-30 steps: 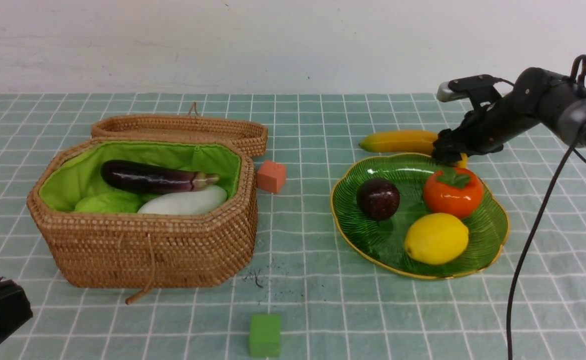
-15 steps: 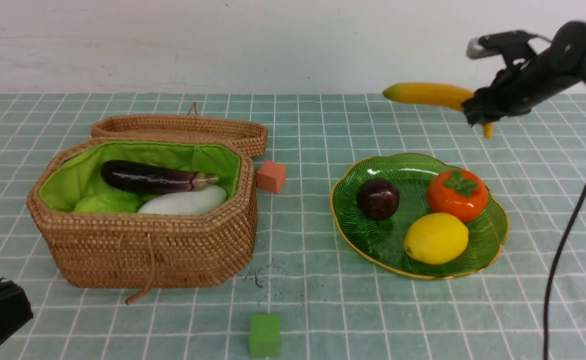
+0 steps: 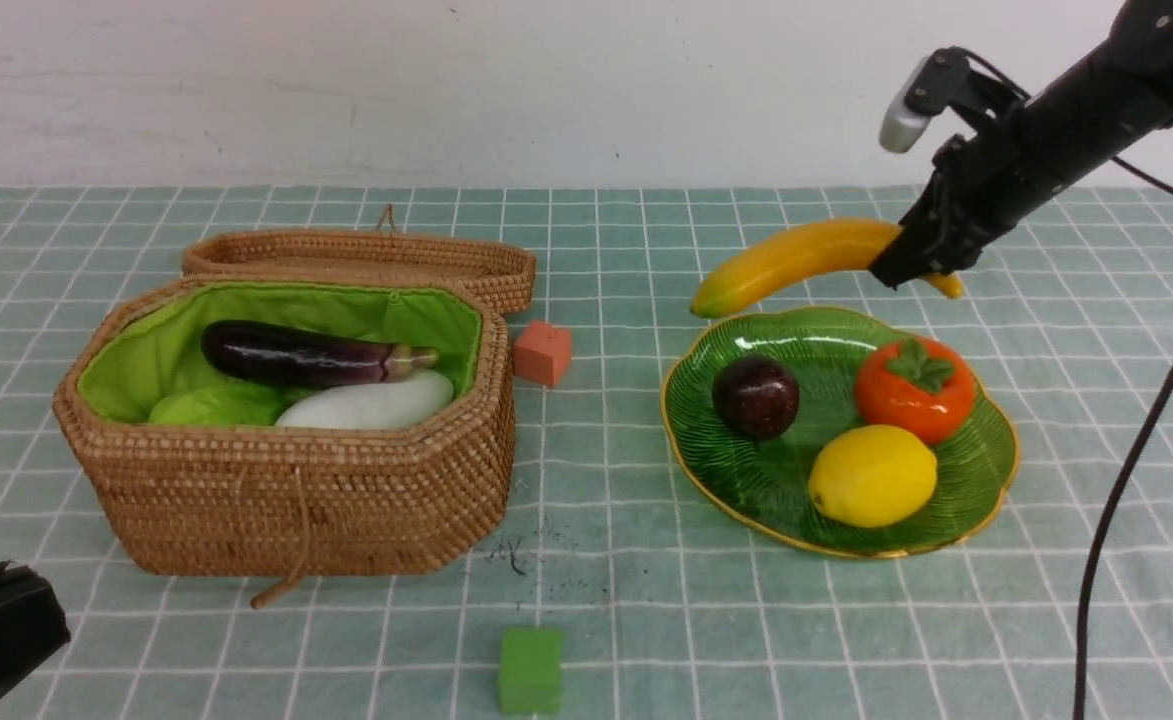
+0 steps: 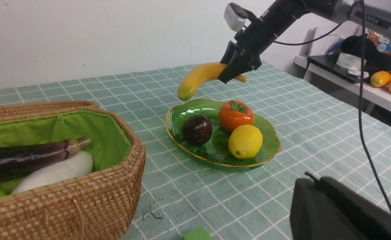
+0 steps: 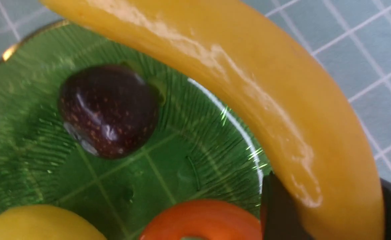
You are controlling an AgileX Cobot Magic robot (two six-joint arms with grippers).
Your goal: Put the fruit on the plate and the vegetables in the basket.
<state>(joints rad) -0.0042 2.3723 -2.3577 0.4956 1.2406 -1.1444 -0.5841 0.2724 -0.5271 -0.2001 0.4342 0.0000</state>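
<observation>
"Fingers first, from the left: how do they stand?"

"Those of the left gripper (image 3: 6, 635) are closed, at the near left corner of the front view. Those of the right gripper (image 3: 904, 258) grip the yellow banana (image 3: 796, 260) towards its right end."

"And the basket (image 3: 296, 500)?"

"It occupies the left part of the bench (image 3: 626, 640), its lid (image 3: 356, 262) open on the far side. Within the lime-green lining (image 3: 156, 350) lie a light-green vegetable (image 3: 216, 405), the dark-purple eggplant (image 3: 296, 355), stem end to the right, and the white radish (image 3: 371, 402)."

"What lies between basket and plate (image 3: 796, 515)?"

"A green cube (image 3: 531, 670), nearer the viewer, and a salmon cube (image 3: 543, 352), just beside the basket's right side."

"Finally, the plate?"

"Ribbed green glass, on the right part of the bench. The mangosteen (image 3: 756, 397) sits towards its left edge, the lemon (image 3: 873, 476) towards its near edge, and the persimmon (image 3: 915, 390) towards its far right edge. The banana is raised above the bench by the plate's far edge, its free end pointing left."
</observation>
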